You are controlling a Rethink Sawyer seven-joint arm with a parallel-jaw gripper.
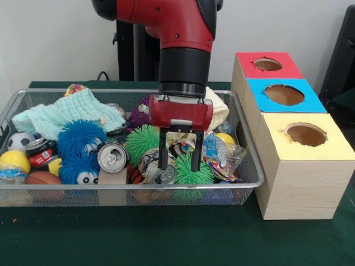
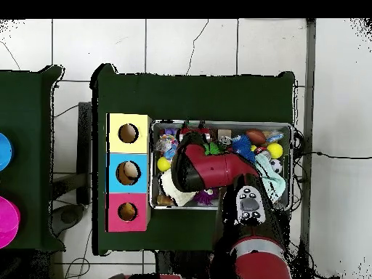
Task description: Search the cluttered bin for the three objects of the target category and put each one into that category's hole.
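Note:
The wire mesh bin [image 1: 252,183] lies on the green table, full of toys, cans and cloths; it also shows in the overhead view [image 2: 290,131]. My gripper [image 1: 179,167] hangs over the bin's middle front, open, with its fingers [image 1: 162,149] above the clutter. The fingers show either side of a colourful patterned thing [image 1: 180,147], above a silver can [image 1: 161,176]. An orange black-striped bit [image 1: 133,174], perhaps the tiger, is mostly buried left of that can. I cannot pick out the duck. The red-topped box's hole [image 1: 267,64] is at the far right, also seen in the overhead view [image 2: 128,211].
The blue-topped hole [image 1: 284,95] and the yellow-topped hole [image 1: 305,134] sit in front of the red one. Blue puff balls [image 1: 80,138], green puff balls [image 1: 142,141], a pale green cloth [image 1: 69,113], cans [image 1: 112,157] and balls [image 1: 15,160] fill the bin. In the overhead view the arm [image 2: 211,167] covers the bin's middle.

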